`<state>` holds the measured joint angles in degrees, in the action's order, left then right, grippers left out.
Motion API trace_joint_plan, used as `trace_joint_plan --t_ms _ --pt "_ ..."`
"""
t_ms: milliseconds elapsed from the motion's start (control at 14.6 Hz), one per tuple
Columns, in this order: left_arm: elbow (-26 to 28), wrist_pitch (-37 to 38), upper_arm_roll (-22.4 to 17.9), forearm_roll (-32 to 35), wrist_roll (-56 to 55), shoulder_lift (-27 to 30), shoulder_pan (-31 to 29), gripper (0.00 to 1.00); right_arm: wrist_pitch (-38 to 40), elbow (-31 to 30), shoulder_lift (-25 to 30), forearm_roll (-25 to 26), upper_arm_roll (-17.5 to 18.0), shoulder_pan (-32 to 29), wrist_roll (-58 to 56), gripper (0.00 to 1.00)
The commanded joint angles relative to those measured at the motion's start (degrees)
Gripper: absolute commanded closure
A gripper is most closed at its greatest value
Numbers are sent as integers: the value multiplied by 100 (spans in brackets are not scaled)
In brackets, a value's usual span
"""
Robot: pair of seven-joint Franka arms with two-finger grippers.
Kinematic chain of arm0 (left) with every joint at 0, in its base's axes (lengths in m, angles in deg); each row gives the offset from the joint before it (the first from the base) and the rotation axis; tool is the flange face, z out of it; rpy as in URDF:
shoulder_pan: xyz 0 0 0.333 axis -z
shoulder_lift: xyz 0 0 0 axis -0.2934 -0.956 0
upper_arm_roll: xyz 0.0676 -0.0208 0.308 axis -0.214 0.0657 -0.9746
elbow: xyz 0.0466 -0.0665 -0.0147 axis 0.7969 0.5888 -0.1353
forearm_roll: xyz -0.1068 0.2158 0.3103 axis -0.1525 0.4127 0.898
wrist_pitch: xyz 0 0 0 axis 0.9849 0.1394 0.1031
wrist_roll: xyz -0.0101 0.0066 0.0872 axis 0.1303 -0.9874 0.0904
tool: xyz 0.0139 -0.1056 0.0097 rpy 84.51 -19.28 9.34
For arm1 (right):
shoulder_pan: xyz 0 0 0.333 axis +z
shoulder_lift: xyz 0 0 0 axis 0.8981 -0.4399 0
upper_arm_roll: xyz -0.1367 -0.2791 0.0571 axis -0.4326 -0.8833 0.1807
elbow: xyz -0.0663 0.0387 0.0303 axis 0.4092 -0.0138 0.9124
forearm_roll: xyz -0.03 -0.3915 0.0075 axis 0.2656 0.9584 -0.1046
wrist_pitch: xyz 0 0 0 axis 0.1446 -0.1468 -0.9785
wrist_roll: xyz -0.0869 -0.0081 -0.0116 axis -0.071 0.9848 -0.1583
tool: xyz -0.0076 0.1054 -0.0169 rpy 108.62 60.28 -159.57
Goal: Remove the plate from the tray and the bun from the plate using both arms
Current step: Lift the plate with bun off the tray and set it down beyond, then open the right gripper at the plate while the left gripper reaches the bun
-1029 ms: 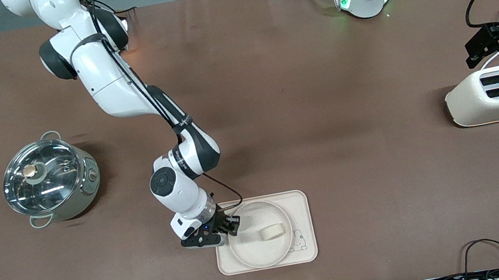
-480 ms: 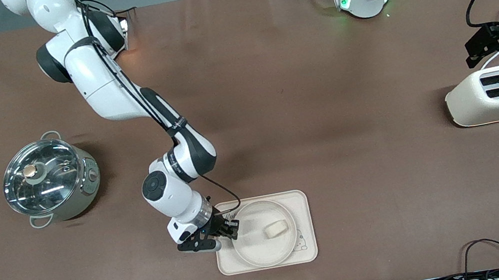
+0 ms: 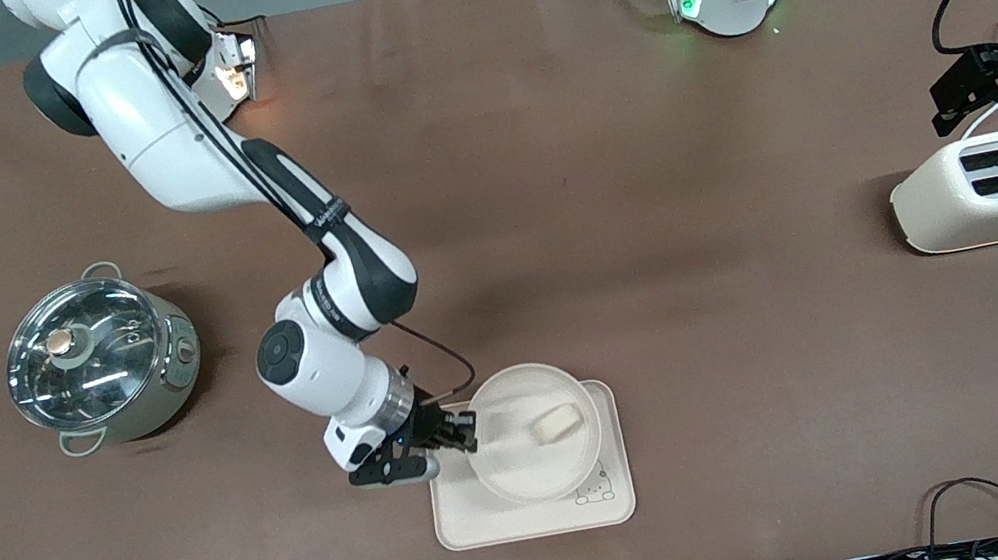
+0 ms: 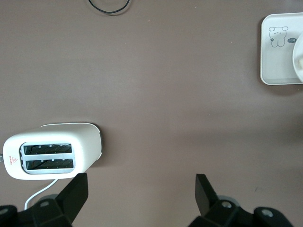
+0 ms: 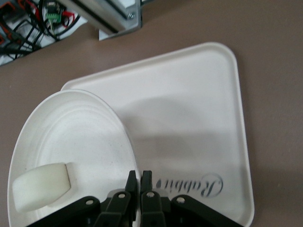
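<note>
The plate (image 3: 535, 431) was gripped at its rim by the right claw (image 3: 462, 431) and held lifted and tilted over the rabbit tray (image 3: 616, 494), the bun (image 3: 555, 424) lying in it. The left claw (image 4: 139, 187) waited, spread open, over the table near the toaster (image 3: 995, 187).

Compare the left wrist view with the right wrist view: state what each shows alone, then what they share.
Only the left wrist view shows the toaster and the open left gripper over bare table. Only the right wrist view shows the bun lying in the plate and the right gripper shut on the plate's rim. Both show the rabbit tray on the brown table.
</note>
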<state>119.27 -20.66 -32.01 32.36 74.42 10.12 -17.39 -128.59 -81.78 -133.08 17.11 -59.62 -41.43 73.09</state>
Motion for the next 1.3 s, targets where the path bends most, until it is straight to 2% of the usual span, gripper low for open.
trace_joint_plan --t_ms 0,137,343,480,823,891,960,1029,1166,1234 --pt "-94 94 9 34 128 -9 -11 0 -822 -1946 1040 -60 271 -15 -116 100" --pt "-85 102 9 34 128 0 -11 0 -1211 -2765 1322 -60 499 -23 -99 100" --pt "-77 146 9 25 120 -8 -11 0 -1738 -3637 1613 -69 649 -14 -64 100" --pt "-68 146 9 25 93 -9 -11 0 -1855 -3876 1649 -78 781 -146 -20 100" --pt "20 374 53 25 23 -9 25 0 -1846 -4237 1763 -78 781 -155 -2 99" --pt "72 445 53 -10 -3 -9 25 0 -1785 -4237 1754 -78 781 -164 85 81" --pt "143 437 53 -45 -82 0 25 0 -1793 -4237 1763 -78 773 -164 216 36" --pt "178 376 62 -62 -265 -17 77 0 -1793 -4246 1798 -78 773 -155 287 3" --pt "170 218 219 -71 -792 -174 453 0 -1663 -4254 2095 -78 773 -181 314 0" --pt "170 121 264 -71 -1256 -332 682 0 -1244 -4228 2315 -78 764 -234 332 0"
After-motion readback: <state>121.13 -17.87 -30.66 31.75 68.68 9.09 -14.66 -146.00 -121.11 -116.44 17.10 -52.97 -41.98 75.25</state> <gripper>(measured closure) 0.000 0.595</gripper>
